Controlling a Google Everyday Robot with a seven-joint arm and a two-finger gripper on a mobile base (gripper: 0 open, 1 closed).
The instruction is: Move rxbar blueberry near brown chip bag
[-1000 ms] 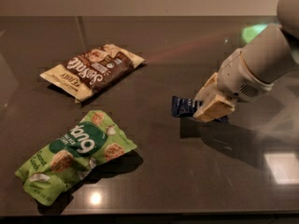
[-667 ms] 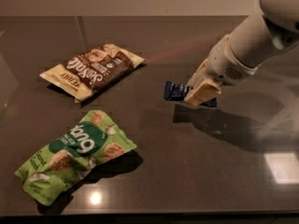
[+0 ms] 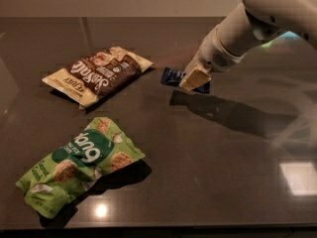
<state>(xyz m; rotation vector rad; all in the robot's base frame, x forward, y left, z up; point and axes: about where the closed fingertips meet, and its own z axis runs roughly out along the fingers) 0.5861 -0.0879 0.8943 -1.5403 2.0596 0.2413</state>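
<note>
The rxbar blueberry (image 3: 172, 76), a small dark navy wrapper, is held in my gripper (image 3: 194, 80) above the dark table, its left end sticking out past the cream fingers. My gripper is shut on the bar, and the white arm reaches in from the upper right. The brown chip bag (image 3: 98, 75), dark brown with cream edges and white script, lies flat to the left of the bar, its right corner a short gap away.
A bright green snack bag (image 3: 81, 164) lies at the front left of the dark tabletop (image 3: 223, 172). The arm's shadow falls on the table to the right of the bar. The table's front edge runs along the bottom.
My gripper has carried the rxbar blueberry left and toward the back of the table, closer to the brown chip bag. The two bags have not moved.
</note>
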